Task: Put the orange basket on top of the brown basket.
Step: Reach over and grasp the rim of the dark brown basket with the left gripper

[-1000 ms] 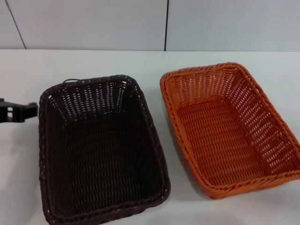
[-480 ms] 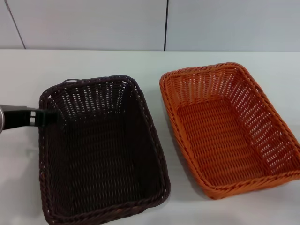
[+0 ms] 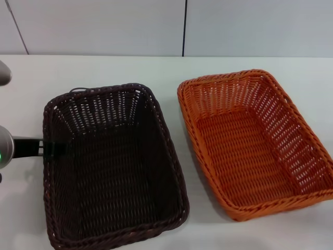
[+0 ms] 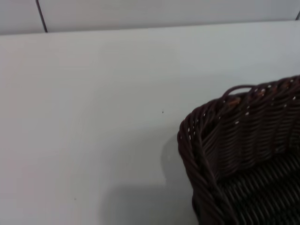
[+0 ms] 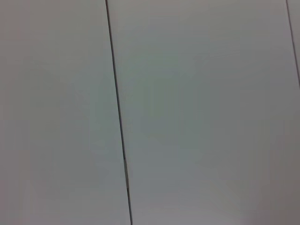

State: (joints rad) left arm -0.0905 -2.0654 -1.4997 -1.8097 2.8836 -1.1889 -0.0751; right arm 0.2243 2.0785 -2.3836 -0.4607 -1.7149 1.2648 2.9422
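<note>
Head view: the brown basket [image 3: 112, 166] sits lower left of centre on the white table [image 3: 166, 67]. The orange basket [image 3: 255, 143] sits to its right, close beside it but apart, both upright. The left pincer [image 3: 52, 148] enters from the left edge and reaches the brown basket's left rim; whether it is spread or pressed together cannot be told.

Left wrist view: one corner of the brown basket [image 4: 243, 154] fills the lower right, bare table elsewhere.

Right wrist view: only a pale panelled wall [image 5: 187, 112] with a dark seam; the right pincer is out of sight.
</note>
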